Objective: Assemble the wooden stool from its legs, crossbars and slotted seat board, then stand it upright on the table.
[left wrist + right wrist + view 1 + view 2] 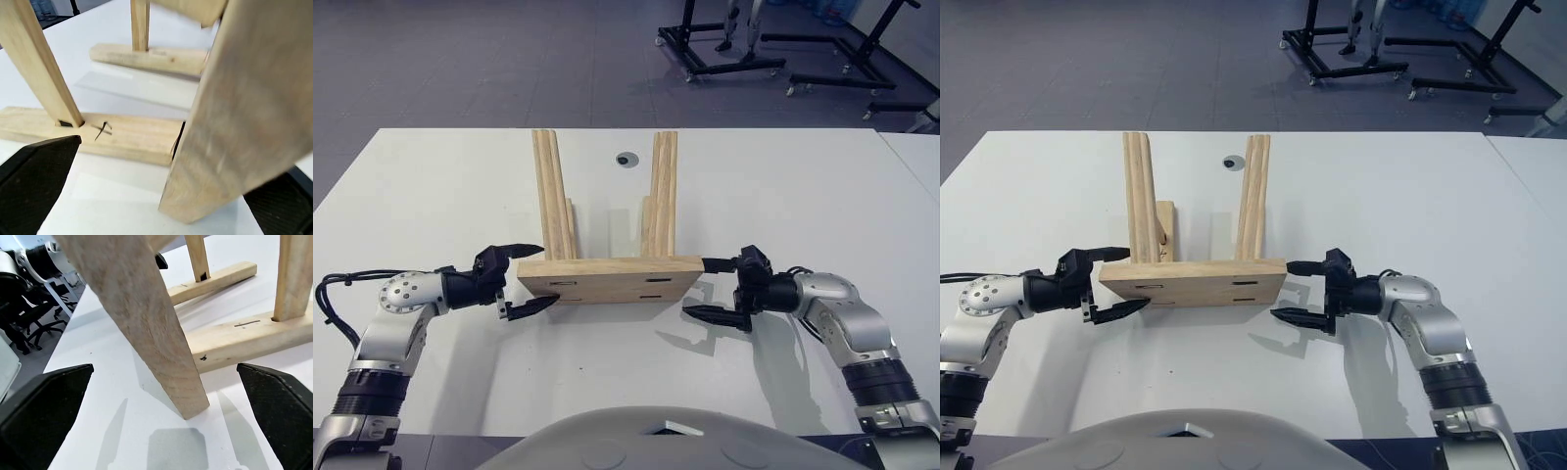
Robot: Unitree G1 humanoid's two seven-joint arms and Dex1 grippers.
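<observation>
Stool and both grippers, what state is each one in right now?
stool: assembled, lying on its side on the table with the seat board on edge, not upright.
left gripper: open, fingers straddling the board's left end.
right gripper: open, fingers straddling the board's right end.

The stool (558, 211) is pale, honey-toned wood with fine lengthwise grain. Its seat board (607, 282) shows small dark slots, and one leg (127, 139) bears a thin dark pencilled cross. Under the stool, the table (803, 196) is plain white, with a dark grey round grommet (626, 159) beyond the stool. Either side of the stool, the left pincer (550, 274) and right pincer (694, 286) are matte black on silver-grey arms (406, 294).
</observation>
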